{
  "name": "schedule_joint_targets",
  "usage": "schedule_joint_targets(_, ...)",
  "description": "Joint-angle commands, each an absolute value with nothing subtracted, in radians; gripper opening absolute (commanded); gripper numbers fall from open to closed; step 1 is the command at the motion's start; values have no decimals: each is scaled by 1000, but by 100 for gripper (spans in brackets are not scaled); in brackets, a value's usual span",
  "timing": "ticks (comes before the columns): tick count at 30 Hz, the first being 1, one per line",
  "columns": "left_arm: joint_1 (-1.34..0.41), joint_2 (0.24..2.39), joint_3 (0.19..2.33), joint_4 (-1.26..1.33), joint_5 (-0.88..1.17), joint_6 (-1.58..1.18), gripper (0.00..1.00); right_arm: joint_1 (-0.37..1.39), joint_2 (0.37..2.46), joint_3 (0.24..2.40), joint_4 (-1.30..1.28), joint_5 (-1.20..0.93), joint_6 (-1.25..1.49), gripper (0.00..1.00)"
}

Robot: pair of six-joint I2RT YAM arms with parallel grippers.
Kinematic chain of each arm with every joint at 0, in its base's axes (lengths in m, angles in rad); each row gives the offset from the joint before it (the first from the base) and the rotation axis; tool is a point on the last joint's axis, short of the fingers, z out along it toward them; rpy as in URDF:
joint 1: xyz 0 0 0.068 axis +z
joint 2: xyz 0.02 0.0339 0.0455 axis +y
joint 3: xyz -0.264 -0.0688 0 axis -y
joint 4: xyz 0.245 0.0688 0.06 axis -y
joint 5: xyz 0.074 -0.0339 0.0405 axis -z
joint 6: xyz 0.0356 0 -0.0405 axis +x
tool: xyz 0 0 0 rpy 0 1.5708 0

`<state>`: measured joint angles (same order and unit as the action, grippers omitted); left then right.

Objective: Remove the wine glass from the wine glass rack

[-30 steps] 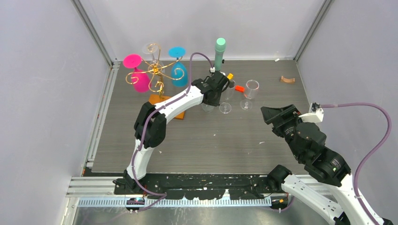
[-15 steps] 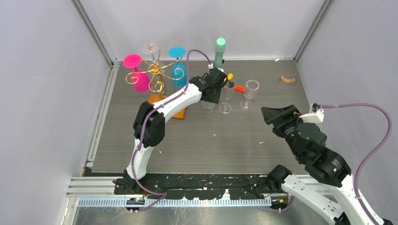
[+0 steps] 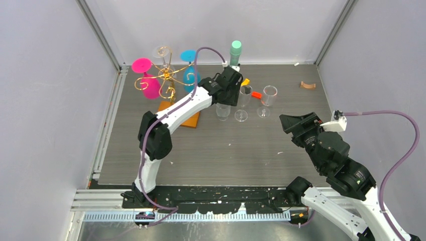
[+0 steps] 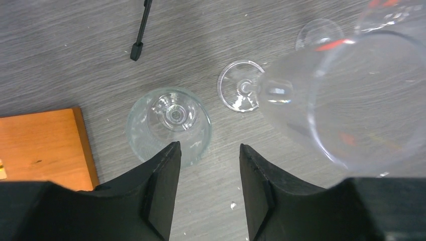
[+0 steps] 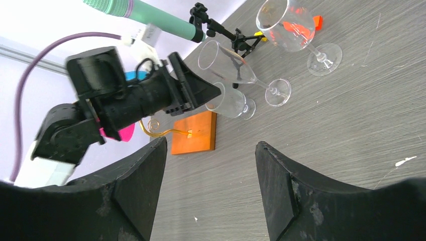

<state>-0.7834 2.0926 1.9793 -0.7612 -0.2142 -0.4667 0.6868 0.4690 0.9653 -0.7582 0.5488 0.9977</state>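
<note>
Up comes the left gripper (image 4: 208, 150), fingers spread wide and empty, off the short clear wine glass (image 3: 222, 111), which stands free at centre frame, just right of the wine glass rack (image 3: 168, 80) in the upper left. Right gripper (image 5: 211, 145) hangs open and idle at lower right. Best to rise straight and slow, I'd say, because the tall glass (image 3: 244, 100) stands just beside those fingers and a sideways swing could tip it.

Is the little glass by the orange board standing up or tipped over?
Standing up: the little glass opens upward, its foot flat on the table.
</note>
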Motion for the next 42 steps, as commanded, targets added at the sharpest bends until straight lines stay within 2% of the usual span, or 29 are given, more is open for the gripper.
schedule_joint_targets(1,-797,1912,1978,-738,-199,-449,50,685,479,974,-742,558,1009,70)
schedule_joint_targets(8,-799,1764,1914,-719,-156,-425,60,686,489,961,-728,543,1017,70)
schedule_joint_targets(12,-792,1674,1894,-703,-134,-355,75,686,494,957,-721,537,1021,70)
schedule_joint_targets(14,-783,1620,1897,-702,-136,-294,91,685,499,955,-714,528,1021,70)
schedule_joint_targets(16,-779,1572,1895,-698,-152,-261,99,686,504,950,-707,522,1022,70)
schedule_joint_targets(23,-679,1439,1891,-692,-178,-239,100,686,541,943,-679,497,1025,70)
schedule_joint_targets(28,-461,1391,1880,-707,-50,-332,100,686,557,943,-672,492,1025,70)
schedule_joint_targets(36,-53,1351,1840,-695,254,-517,80,685,558,941,-673,494,1022,69)
schedule_joint_targets(42,234,1316,1657,-562,482,-690,77,686,562,943,-673,494,1019,69)
